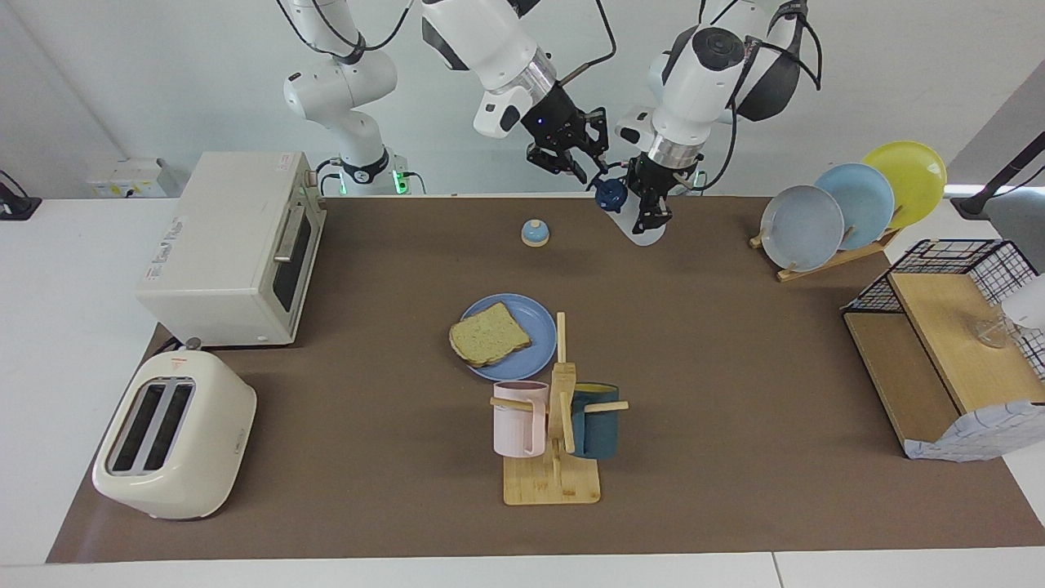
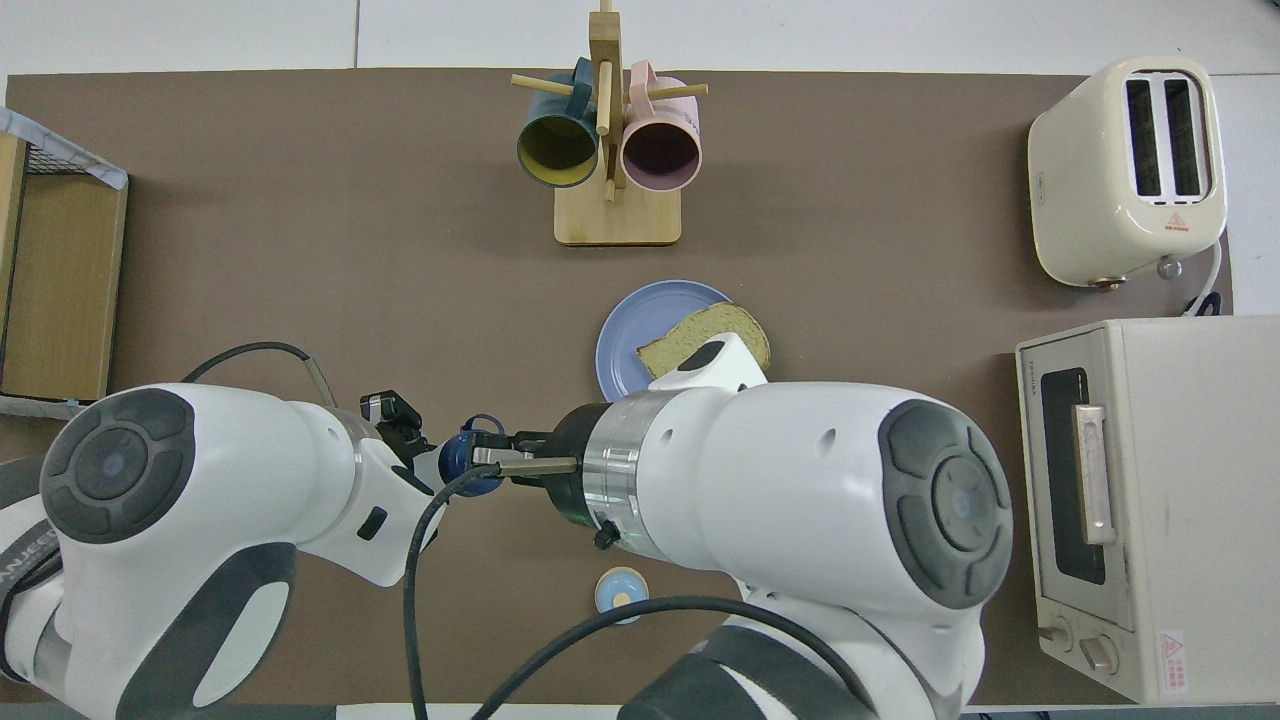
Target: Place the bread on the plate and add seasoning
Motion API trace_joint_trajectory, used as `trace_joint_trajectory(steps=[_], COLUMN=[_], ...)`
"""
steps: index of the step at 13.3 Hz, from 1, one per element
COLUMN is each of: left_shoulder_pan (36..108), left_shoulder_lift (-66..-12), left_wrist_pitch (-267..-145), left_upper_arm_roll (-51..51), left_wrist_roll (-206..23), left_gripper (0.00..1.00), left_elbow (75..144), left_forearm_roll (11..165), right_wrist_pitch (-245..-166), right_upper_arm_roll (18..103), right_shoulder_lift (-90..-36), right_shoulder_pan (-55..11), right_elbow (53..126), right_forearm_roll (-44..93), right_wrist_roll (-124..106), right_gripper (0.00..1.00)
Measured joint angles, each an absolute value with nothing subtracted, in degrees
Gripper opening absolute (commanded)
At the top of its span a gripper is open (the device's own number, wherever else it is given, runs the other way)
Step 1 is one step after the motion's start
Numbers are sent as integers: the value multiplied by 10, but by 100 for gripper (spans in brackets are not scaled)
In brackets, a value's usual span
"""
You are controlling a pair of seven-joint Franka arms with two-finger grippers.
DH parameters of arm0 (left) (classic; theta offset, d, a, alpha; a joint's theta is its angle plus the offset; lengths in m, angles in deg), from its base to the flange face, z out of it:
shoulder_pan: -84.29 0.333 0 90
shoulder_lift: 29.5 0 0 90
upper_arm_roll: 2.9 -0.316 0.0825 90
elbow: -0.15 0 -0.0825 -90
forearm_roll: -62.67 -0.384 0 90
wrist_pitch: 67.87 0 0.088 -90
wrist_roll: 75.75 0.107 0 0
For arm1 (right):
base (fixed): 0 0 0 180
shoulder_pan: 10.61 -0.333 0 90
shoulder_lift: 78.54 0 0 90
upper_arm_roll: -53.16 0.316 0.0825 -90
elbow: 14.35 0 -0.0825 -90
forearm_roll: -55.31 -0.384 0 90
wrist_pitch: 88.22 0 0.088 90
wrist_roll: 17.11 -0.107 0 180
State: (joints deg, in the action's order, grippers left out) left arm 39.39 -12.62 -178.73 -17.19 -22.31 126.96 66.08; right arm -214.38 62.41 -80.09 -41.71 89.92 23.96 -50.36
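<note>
Up at the robots' edge of the counter (image 1: 735, 367), the left gripper (image 1: 653, 214) is clamped shut on the seasoning bottle (image 1: 649, 237) and holds it tilted in the air, dark cap (image 1: 611, 194) pointing toward the right arm. The right gripper (image 1: 592, 170) is right at that cap; I can't tell whether it's actually gripping it yet.

My read on handling: that little plastic bottle looks light and a bit squishy, so the body will probably flex under a hard pinch, and smooth plastic can twist in a grip. I'd keep hold around the middle of the body and only work the cap, which looks like the stiff part.

A small bell (image 1: 535, 233) sits on the counter just past them. Farther out, mid-counter, the bread (image 1: 488, 335) is already on the blue plate (image 1: 535, 314), one edge hanging over the rim toward the right arm's end. It looks soft, so no need to touch it. The mug rack (image 1: 555, 482) stands just beyond the plate.
</note>
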Motion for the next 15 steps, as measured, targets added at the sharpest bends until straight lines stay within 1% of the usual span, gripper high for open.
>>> trace_joint_trajectory(steps=[1,2,8,9,11,13,15], left_shoulder_pan=[394,394,394,394,394,394,394], left_shoulder_lift=[-126,-126,-126,-126,-126,-126,-126], left_wrist_pitch=[-1788,-1788,-1794,-1795,-1797,-1800,-1803], left_upper_arm_roll=[-172,-172,-172,-172,-172,-172,-172], left_wrist_roll=[-223,-223,-223,-223,-223,-223,-224], left_gripper=[0,0,0,0,0,0,0], left_elbow=[1270,1270,1270,1270,1270,1271,1272], left_forearm_roll=[661,661,661,661,661,661,660], right_wrist_pitch=[-2144,-2144,-2145,-2145,-2146,-2149,-2150], right_upper_arm_roll=[624,624,624,624,624,624,624], right_shoulder_lift=[-801,-801,-801,-801,-801,-801,-802], right_shoulder_pan=[-417,-417,-418,-418,-418,-419,-419], right_elbow=[902,904,908,908,908,908,908], right_forearm_roll=[240,240,240,240,240,240,240], right_wrist_roll=[-504,-504,-504,-504,-504,-504,-504], right_gripper=[33,29,29,27,17,1,0])
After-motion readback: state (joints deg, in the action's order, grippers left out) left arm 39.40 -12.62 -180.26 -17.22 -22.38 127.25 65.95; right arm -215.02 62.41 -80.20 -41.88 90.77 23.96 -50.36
